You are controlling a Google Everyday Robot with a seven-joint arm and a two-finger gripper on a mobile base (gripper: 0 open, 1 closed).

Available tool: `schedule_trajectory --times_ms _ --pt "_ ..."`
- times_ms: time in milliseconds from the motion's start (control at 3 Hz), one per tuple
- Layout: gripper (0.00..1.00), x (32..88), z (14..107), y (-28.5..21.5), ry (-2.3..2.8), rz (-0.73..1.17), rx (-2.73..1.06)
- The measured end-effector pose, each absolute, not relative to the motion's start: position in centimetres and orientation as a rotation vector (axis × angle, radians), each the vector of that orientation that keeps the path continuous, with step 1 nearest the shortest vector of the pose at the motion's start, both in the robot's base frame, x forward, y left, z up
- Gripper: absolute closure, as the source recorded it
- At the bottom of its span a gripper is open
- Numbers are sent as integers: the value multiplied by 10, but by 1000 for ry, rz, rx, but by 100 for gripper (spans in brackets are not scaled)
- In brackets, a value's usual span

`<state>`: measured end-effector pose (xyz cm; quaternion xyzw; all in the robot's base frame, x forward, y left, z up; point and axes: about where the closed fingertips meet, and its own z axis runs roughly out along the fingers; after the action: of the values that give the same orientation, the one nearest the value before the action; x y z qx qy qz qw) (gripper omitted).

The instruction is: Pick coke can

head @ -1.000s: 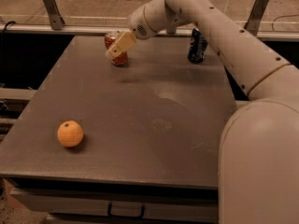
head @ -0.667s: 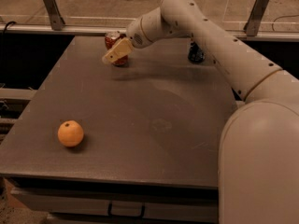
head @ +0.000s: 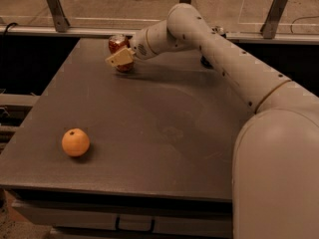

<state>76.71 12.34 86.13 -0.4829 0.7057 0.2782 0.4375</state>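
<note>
Perhaps head-high, downward; end effector far

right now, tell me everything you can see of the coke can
The coke can is a small red metal drink can with a paler, silvery top, and its lettering cannot be read. It stands about upright near the far left edge of the grey table. The gripper lies across its front and hides its middle, so only the top and a strip of red below show. Whether the gripper has hold of it cannot be told.

Gripper overlaps coke can front, hiding its middle.
</note>
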Motion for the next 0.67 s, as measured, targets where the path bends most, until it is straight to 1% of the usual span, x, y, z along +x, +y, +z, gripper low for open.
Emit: schedule_trajectory --times_ms 333,667 --pt "72 762 870 119 1736 710 -1175" --pt "96 745 913 115 1619 775 -1177"
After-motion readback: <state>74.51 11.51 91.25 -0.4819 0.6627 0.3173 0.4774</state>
